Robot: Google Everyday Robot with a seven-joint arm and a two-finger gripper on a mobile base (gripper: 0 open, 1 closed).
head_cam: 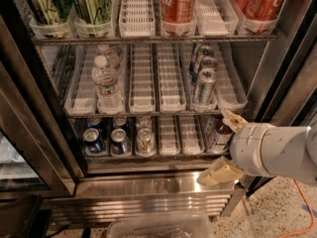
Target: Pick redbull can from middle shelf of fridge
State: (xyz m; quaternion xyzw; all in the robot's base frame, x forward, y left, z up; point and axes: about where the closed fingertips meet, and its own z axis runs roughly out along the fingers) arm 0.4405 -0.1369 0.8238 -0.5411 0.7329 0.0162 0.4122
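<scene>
The fridge (148,187) stands open in front of me. Its middle shelf (148,114) holds white slotted trays, two clear water bottles (106,81) on the left and a row of redbull cans on the right. The front redbull can (204,86) is slim and silver-blue with a shiny top. My gripper (225,147) is at the lower right, in front of the bottom shelf's right end, below and slightly right of the front can. Its two tan fingers (233,119) are spread wide apart and hold nothing.
The top shelf holds green cans (94,4) on the left and red Coca-Cola cans (177,4) on the right. The bottom shelf holds short blue cans (94,140) and a dark bottle (218,135) just behind my gripper. A dark door frame (34,118) runs down the left. An orange cable (299,207) lies on the floor.
</scene>
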